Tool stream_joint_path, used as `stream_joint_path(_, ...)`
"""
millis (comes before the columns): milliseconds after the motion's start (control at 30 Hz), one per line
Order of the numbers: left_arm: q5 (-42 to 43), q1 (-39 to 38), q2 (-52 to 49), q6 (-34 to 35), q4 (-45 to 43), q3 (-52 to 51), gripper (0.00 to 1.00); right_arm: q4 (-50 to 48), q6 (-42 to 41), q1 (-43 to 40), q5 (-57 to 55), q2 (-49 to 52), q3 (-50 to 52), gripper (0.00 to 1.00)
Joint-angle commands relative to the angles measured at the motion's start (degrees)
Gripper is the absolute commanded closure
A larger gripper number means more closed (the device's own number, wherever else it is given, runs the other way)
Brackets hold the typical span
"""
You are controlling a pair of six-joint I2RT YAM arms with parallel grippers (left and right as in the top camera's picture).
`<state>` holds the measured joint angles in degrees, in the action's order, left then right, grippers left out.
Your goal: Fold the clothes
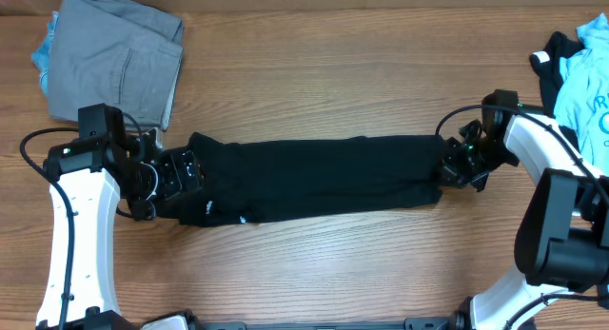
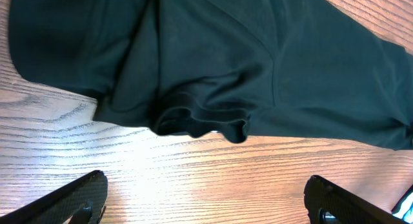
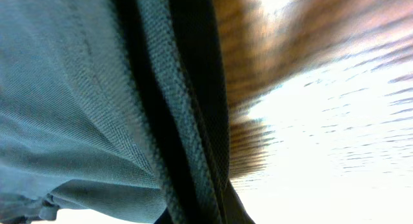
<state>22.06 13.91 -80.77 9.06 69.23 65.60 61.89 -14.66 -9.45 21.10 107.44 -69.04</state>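
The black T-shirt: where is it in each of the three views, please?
Overhead: the black T-shirt lies as a long band across the middle.
Left wrist: the T-shirt fills the upper part, above bare wood.
Right wrist: blurred, very close fabric fills the left half; likely the same shirt.
Shared landmark: the wooden table.

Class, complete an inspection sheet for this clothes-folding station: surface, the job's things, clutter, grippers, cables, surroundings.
Surface: wooden table, bare wood showing around the garments.
Job's things: black T-shirt folded into a long strip across the middle; folded grey garment lying on blue fabric at the far-left corner; light blue shirt beside a black garment at the right edge.
Clutter: nothing seen.
Grippers: left gripper open at the strip's left end, holding nothing; right gripper at the strip's right end, closed.
Cables: black cable loops beside the left arm.
Surroundings: nothing seen beyond the table.
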Motion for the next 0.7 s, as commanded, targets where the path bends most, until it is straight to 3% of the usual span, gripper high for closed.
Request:
stream_joint_path(0, -0.24, 0.28, 0.44, -0.31, -0.09, 0.17, 0.0, 0.59, -2.14, 1.55, -4.59, -3.98, -1.53, 0.96)
stream_joint_path(300, -0.22, 0.28, 0.44, -0.52, -0.07, 0.17, 0.0, 1.84, -9.62, 11.93, -17.11, -13.42, -1.53, 0.96)
stream_joint_path(667, -0.2, 0.26, 0.44, -0.5, -0.07, 0.17, 0.0, -1.57, -16.76, 29.11, -18.08, -15.39, -1.49, 0.96)
